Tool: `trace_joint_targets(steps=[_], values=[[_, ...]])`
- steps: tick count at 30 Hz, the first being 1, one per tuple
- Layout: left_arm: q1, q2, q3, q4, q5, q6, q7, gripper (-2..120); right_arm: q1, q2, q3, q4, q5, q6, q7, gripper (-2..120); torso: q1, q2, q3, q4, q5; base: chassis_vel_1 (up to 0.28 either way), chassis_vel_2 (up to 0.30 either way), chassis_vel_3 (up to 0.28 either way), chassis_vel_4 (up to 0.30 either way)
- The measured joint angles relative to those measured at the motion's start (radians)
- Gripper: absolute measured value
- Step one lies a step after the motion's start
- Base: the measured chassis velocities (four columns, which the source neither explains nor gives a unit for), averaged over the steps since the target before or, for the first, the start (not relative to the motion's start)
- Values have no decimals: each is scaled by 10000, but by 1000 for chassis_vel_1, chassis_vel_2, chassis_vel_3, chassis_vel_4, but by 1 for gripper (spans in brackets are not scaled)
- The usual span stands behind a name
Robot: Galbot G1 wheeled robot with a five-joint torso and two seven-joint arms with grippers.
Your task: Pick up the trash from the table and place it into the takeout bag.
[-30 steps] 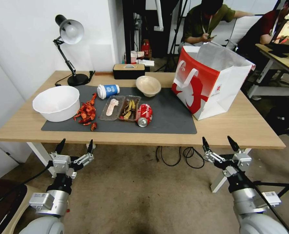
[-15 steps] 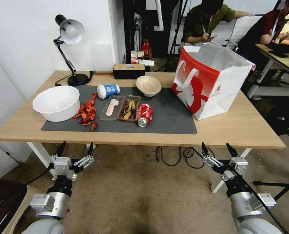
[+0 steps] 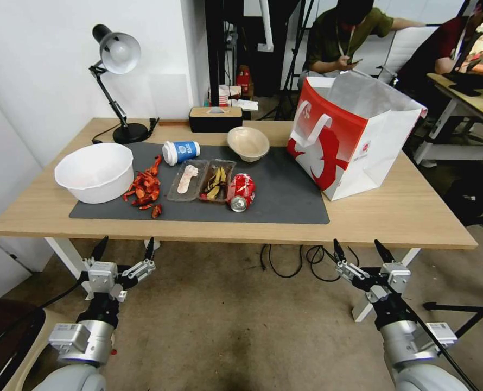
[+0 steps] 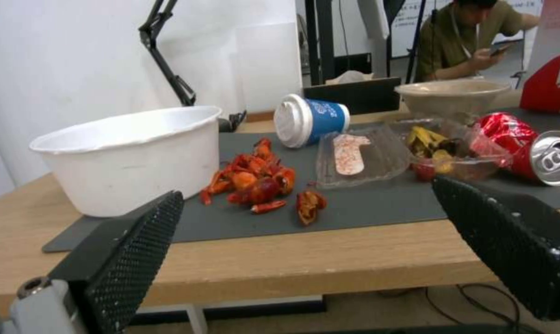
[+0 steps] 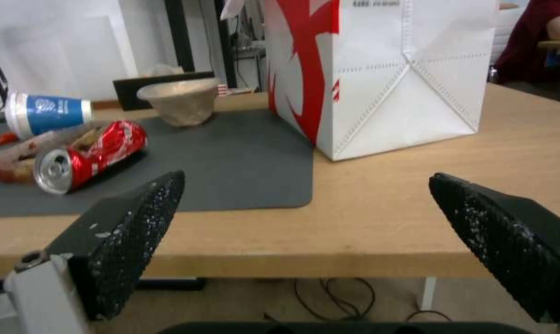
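Well beyond the open right gripper (image 3: pixel 362 251), crushed red soda can (image 3: pixel 241 191).

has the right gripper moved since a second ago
Yes. The right gripper, open, has dropped lower, farther below the table edge.

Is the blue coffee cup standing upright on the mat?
No, the coffee cup lies on its side on the mat, its white lid pointing toward the white bowl.
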Motion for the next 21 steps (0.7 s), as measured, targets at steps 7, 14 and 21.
trace_joint_targets(steps=[7,14,21], values=[[-83,-15,12,31,-37,0,-22,100,409,-517,-298,46,300,-44,-813,100,0,0,0,-2,0,0,0,0,0],[-87,-3,-107,-113,-64,51,-51,100,3125,-2138,-1850,29,1281,-1043,-1905,100,0,0,0,3,-5,0,0,0,0],[65,-236,-152,-351,2,90,-55,100,6796,-2957,-4483,-778,2095,-2439,-1362,100,2,-1,3,-4,6,0,0,0,0]])
